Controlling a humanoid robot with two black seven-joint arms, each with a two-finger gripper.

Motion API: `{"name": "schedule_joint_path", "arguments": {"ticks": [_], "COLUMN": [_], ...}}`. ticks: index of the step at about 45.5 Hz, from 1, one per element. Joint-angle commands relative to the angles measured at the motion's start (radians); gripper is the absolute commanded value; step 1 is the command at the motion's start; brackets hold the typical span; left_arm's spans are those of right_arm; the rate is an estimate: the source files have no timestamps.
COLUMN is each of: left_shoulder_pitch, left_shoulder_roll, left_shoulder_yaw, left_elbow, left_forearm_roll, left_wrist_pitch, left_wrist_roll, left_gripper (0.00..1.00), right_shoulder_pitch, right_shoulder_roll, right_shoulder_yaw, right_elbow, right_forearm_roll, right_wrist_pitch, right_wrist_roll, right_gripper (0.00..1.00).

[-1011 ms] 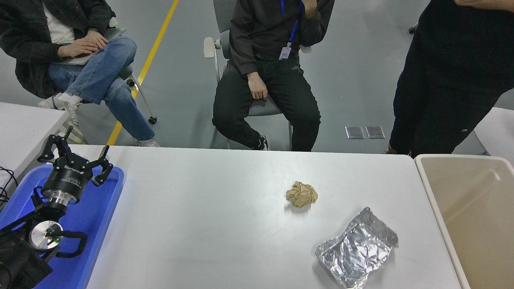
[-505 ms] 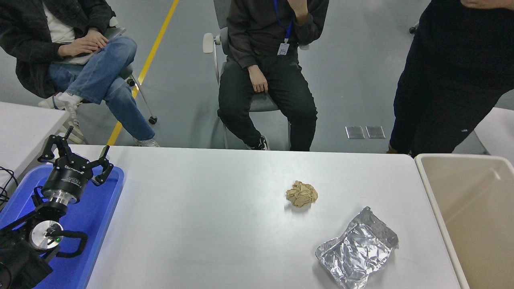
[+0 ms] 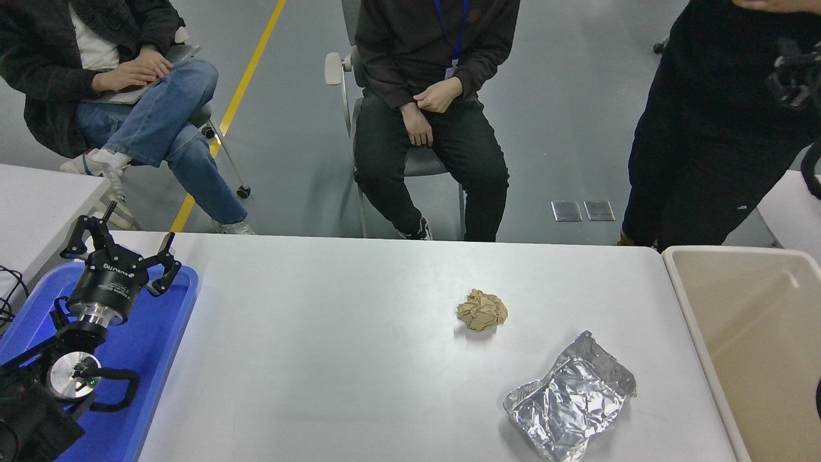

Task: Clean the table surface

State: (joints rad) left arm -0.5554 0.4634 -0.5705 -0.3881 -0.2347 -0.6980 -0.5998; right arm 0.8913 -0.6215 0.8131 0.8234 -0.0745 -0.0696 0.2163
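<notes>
The white table surface (image 3: 333, 359) carries a crumpled tan paper ball (image 3: 482, 310) right of its middle and a crinkled silver foil pouch (image 3: 569, 403) near the front right. My left gripper (image 3: 122, 247) is parked open and empty over the blue tray (image 3: 157, 359) at the lower left. My right gripper (image 3: 795, 80) shows as a dark blurred shape at the upper right edge, high above the beige bin and far from both pieces of litter.
A beige bin (image 3: 699, 346) stands against the table's right end. A smaller white table (image 3: 38, 199) is at the left edge. Two people sit on chairs beyond the far edge, and a third stands at the far right.
My right gripper has come into view at the upper right edge. The seated middle person lowered a hand to the lap. The litter and my left arm have not moved.
</notes>
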Motion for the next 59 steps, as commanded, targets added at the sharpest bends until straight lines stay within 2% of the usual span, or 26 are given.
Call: {"name": "schedule_joint_path", "arguments": {"ticks": [1,21,41,59], "left_shoulder_pitch": [0.000,0.000,0.000,0.000], "left_shoulder_roll": [0.000,0.000,0.000,0.000], "left_shoulder_yaw": [0.000,0.000,0.000,0.000], "left_elbow": [0.000,0.000,0.000,0.000], "left_forearm_roll": [0.000,0.000,0.000,0.000], "left_wrist_pitch": [0.000,0.000,0.000,0.000], "left_wrist_roll": [0.000,0.000,0.000,0.000], "left_gripper": [1.00,1.00,1.00,1.00], "right_shoulder_pitch": [-0.161,-0.304,-0.304,-0.207], "right_shoulder_roll": [0.109,0.203,0.189,0.031], "right_shoulder_yaw": [0.090,0.138,0.069,-0.199], "right_elbow": [0.049,0.037,-0.023,-0.130], "right_forearm_roll": [0.004,0.002,0.001,-0.001], "right_wrist_pitch": [0.068,0.071,0.071,0.068], "right_wrist_roll": [0.000,0.011,0.011,0.011], "right_gripper": [1.00,1.00,1.00,1.00]}}
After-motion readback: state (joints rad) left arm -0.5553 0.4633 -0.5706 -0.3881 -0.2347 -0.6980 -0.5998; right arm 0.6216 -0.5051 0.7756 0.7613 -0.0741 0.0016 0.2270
